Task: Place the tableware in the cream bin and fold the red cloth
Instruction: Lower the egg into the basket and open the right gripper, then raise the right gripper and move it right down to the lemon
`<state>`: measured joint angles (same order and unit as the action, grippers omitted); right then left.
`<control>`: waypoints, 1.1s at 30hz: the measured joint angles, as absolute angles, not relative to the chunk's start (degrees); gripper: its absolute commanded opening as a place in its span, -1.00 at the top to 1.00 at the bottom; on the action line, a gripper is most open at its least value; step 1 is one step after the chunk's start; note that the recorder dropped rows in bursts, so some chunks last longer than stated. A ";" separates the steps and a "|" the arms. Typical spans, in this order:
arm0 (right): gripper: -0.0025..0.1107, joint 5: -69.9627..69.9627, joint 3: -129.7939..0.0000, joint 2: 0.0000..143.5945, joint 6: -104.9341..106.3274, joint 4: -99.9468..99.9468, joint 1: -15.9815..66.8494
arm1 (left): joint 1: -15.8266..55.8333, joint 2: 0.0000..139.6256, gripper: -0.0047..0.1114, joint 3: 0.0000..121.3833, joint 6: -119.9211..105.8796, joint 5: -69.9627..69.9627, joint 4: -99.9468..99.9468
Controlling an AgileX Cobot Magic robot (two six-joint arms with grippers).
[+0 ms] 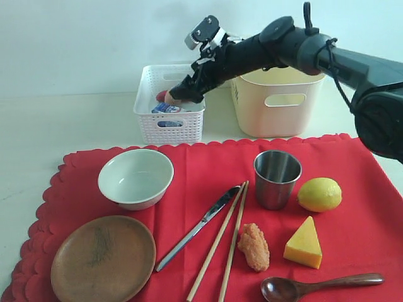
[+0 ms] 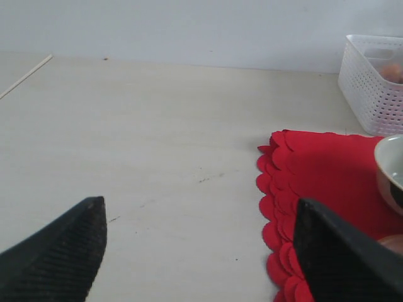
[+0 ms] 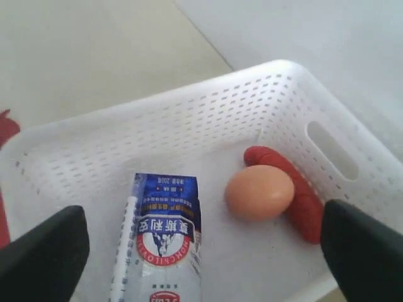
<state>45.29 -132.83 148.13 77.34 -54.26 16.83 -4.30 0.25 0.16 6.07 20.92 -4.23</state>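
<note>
Bench (image 1: 63, 126) surface, pale, carries the red cloth (image 1: 352, 214) spread flat and unfolded at the front. Behind it stand the cream bin (image 1: 252, 119) and, just beside that, a white perforated basket (image 1: 170, 129). All the tableware lies on the cloth, outside the bin: the round wooden plate (image 1: 104, 259) at the front left, the pale bowl (image 1: 135, 178) behind it, the steel cup (image 1: 276, 179) upright near the middle, the chopsticks (image 1: 216, 244) and the metal knife (image 1: 198, 229) lying slantwise side by side, and the dark wooden spoon (image 1: 321, 284) at the front right. A lemon (image 1: 320, 194), a cheese wedge (image 1: 303, 244) and a breaded piece (image 1: 254, 246) share the cloth. The right pincer (image 3: 201, 211) hangs over the basket with its fingers wide apart and nothing between them; below lie a blue-white carton (image 3: 165, 233), an egg (image 3: 259, 192) and a red sausage (image 3: 302, 195) touching the egg. The left pincer (image 2: 198, 204), also spread apart and empty, hovers above bare bench at the cloth's scalloped edge.
</note>
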 measured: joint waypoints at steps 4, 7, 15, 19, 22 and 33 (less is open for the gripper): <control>-0.70 47.48 -132.83 143.89 70.01 -49.66 16.83 | -4.30 0.25 -0.42 0.16 6.07 20.92 -4.23; -0.70 50.11 -132.83 140.70 62.91 -43.55 16.83 | -4.30 0.25 -0.42 0.16 6.07 20.92 -4.23; -0.57 61.68 -132.83 133.82 40.99 -25.01 16.83 | -4.30 0.25 -0.42 0.16 6.07 20.92 -4.23; -0.53 68.11 -132.83 132.00 31.16 -15.83 16.83 | -4.30 0.25 -0.42 0.16 6.07 20.92 -4.23; -0.49 69.36 -132.38 130.98 23.24 -10.40 16.83 | -4.30 0.25 -0.42 0.16 6.07 20.92 -4.23; -0.47 69.86 -116.64 119.44 16.93 -6.03 16.83 | -4.30 0.25 -0.42 0.16 6.07 20.92 -4.23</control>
<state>69.86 -116.64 119.44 16.93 -6.03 16.83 -4.30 0.25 0.16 6.07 20.92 -4.23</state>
